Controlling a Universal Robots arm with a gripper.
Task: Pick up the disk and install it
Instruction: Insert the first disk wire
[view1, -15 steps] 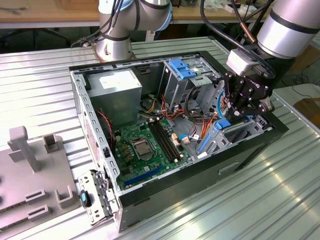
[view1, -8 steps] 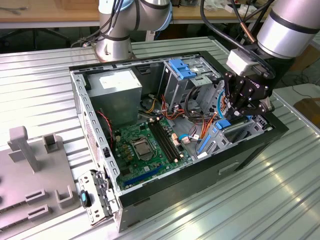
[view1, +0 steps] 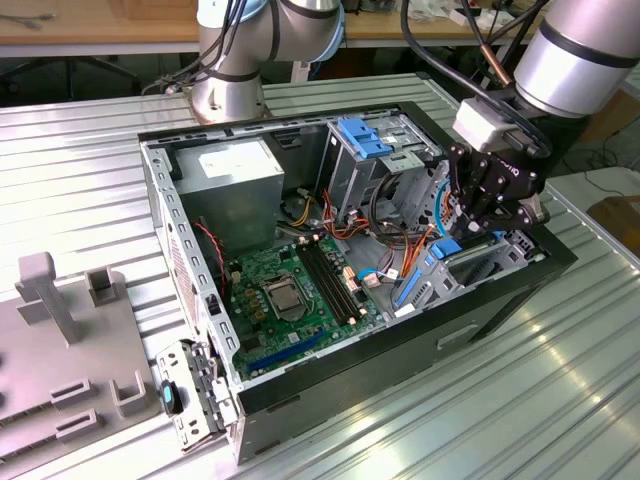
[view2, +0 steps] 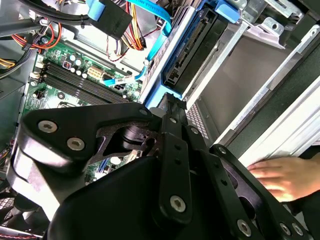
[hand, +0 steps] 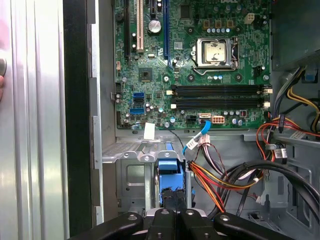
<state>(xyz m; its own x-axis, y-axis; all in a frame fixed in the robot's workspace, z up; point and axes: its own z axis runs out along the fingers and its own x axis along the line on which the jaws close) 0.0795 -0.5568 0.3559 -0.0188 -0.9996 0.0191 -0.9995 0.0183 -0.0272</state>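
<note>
In the exterior view, the power-supply box sat at the left of the open case, with the motherboard mid-floor. At the right, the gripper reached into the drive bay, jaws shut, not pinching the disk, which stood edge-on in its slot.

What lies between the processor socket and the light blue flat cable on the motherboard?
The black memory slots lie there, as the first wrist view shows.

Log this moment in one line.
gripper: above bay | disk: in bay slot | hand: beside case
</note>
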